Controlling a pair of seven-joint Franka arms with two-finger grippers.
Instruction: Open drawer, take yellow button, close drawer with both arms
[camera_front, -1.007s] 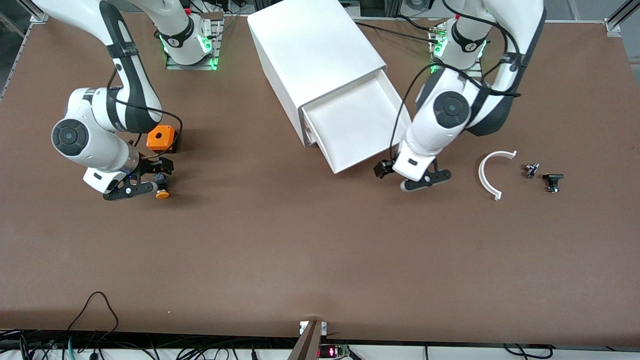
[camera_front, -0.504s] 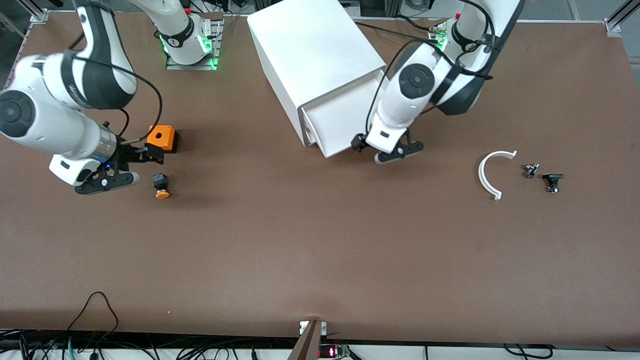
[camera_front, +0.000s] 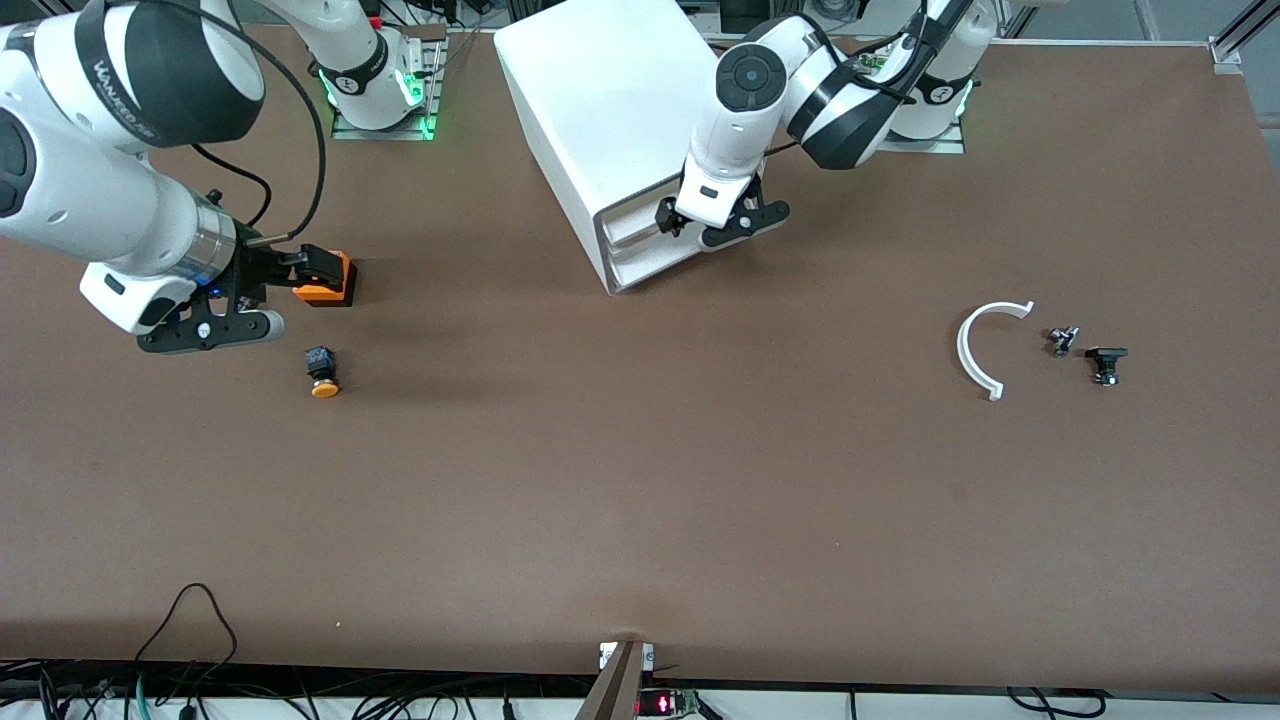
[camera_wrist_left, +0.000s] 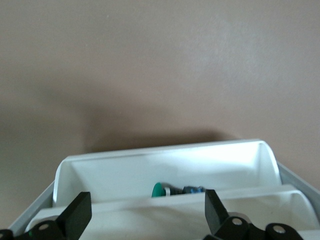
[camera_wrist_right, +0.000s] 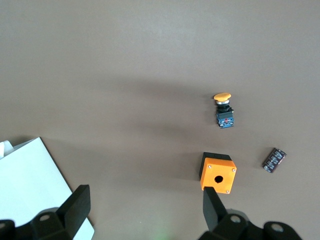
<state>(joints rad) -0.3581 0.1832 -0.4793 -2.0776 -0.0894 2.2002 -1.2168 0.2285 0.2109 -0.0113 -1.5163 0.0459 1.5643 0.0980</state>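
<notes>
The button (camera_front: 322, 372) (camera_wrist_right: 223, 110), with a black body and an orange-yellow cap, lies on its side on the table toward the right arm's end, held by nothing. My right gripper (camera_front: 260, 297) (camera_wrist_right: 145, 210) hangs open and empty above the table, beside the button. The drawer (camera_front: 645, 255) (camera_wrist_left: 165, 172) is pushed almost fully into the white cabinet (camera_front: 620, 100). My left gripper (camera_front: 712, 225) (camera_wrist_left: 145, 215) is open at the drawer's front edge, with nothing between its fingers. A green-capped part (camera_wrist_left: 159, 190) shows inside the narrow open strip of the drawer.
An orange cube with a hole (camera_front: 330, 282) (camera_wrist_right: 218, 175) sits farther from the front camera than the button. A small black part (camera_wrist_right: 274, 160) lies beside it. Toward the left arm's end lie a white curved piece (camera_front: 985, 345) and two small dark parts (camera_front: 1062, 340) (camera_front: 1105, 362).
The left gripper has moved toward the cabinet and the drawer has slid in with it, from wide open to almost shut. The right gripper has risen off the button, which stays on the table.
</notes>
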